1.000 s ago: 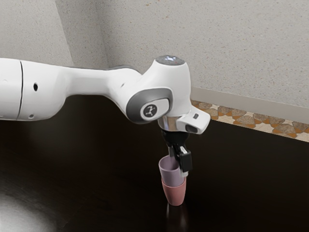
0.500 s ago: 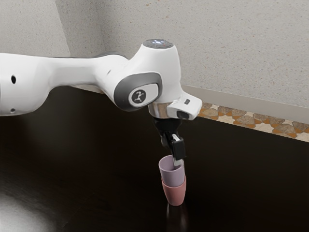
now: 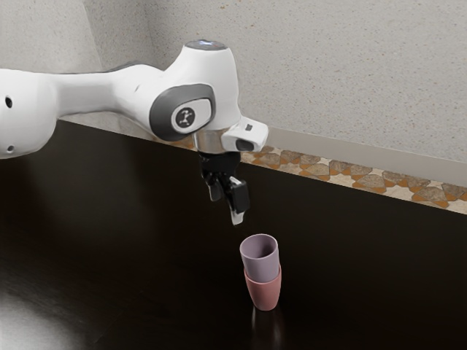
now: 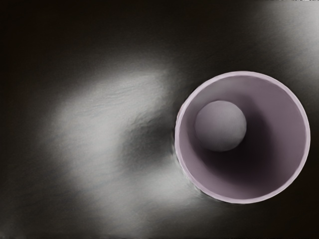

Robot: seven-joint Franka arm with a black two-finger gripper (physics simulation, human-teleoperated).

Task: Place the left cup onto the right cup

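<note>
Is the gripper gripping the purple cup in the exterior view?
No: the gripper hangs clear above the purple cup, which sits nested in the pink cup.

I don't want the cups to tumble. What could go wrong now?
1. The purple cup sits in the pink cup, making a tall, narrow stack on the table; a small bump could probably tip it.
2. The open fingers hang just above the stack, toward the exterior view's left; a low sweep to the right might knock the purple cup off.
</note>
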